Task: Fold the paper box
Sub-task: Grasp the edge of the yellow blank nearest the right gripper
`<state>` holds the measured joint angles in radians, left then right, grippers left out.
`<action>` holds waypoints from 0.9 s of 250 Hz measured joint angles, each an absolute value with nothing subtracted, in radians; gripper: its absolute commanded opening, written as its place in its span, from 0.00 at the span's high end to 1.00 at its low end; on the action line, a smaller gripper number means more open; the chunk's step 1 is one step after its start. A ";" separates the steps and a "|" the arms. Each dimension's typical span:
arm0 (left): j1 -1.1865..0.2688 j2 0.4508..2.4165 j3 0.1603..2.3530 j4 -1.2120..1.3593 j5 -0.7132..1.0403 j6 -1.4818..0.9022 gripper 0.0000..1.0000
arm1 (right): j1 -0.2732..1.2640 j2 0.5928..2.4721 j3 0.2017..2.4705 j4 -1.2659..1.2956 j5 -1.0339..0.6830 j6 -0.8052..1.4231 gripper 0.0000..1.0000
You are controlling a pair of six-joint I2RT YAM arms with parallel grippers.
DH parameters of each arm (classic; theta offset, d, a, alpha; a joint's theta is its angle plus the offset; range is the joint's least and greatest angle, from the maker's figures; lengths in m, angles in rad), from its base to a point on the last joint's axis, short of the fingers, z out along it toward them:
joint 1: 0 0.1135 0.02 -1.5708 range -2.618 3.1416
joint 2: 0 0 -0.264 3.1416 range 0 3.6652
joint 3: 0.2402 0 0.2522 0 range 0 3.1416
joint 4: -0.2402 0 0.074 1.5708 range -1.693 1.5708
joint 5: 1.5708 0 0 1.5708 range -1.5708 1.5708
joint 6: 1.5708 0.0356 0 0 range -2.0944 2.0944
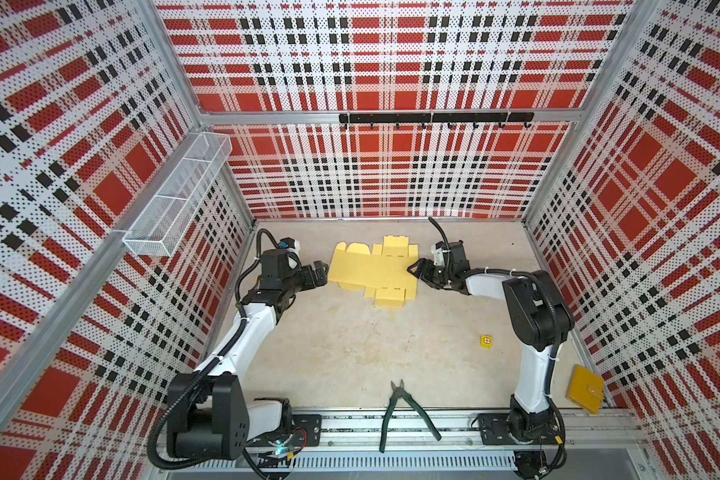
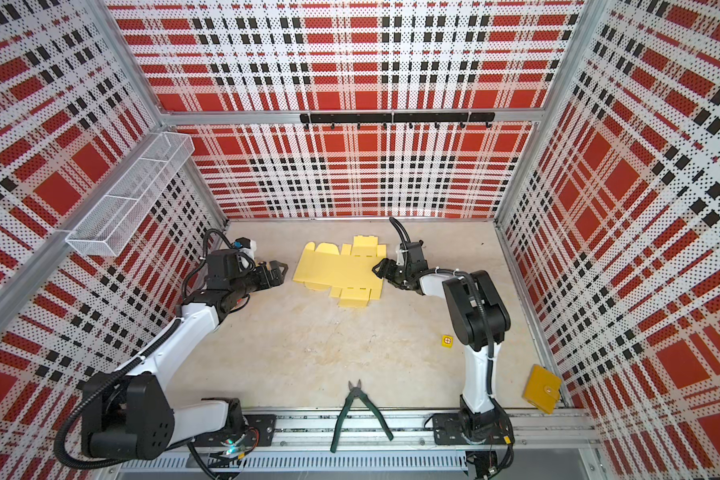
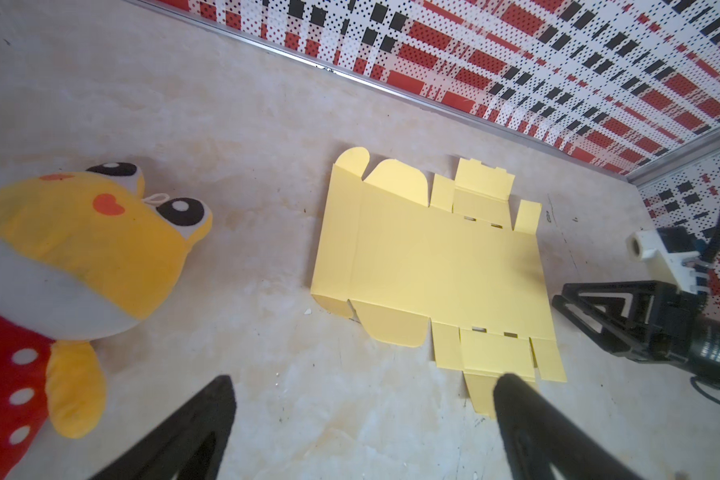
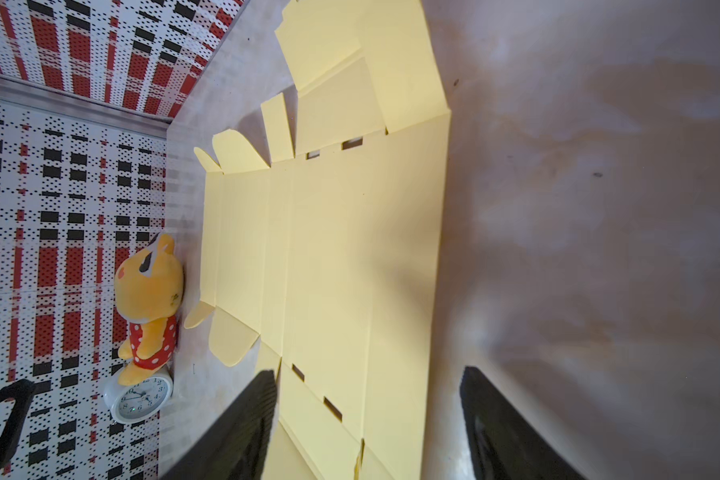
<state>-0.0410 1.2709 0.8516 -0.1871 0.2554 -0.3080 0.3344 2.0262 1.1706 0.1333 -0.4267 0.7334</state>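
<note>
Pliers (image 1: 399, 395), wallet (image 1: 585, 389), cube (image 1: 486, 341), plush (image 3: 80, 257), clock (image 4: 138, 397).

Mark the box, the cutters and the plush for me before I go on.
box (image 1: 371, 270): in a top view, on its wide middle panel.
cutters (image 1: 399, 395): in a top view, on the pivot.
plush (image 3: 92, 249): left wrist view, on its yellow face.

My white-and-black left arm (image 1: 254, 328) and right arm (image 1: 535, 374) reach inward, wrists low; black left gripper (image 3: 366, 380) gapes wide, black right gripper (image 4: 367, 372) stands parted.
</note>
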 measured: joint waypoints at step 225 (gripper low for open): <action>-0.030 1.291 0.890 -0.206 0.271 -0.308 0.00 | 0.284 2.041 1.176 0.101 -0.572 0.641 1.00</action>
<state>-0.0296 1.2907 0.8898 -0.2062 0.2710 -0.3084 0.2836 2.0407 1.1763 0.1013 -0.5724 0.6407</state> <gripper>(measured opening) 0.996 0.048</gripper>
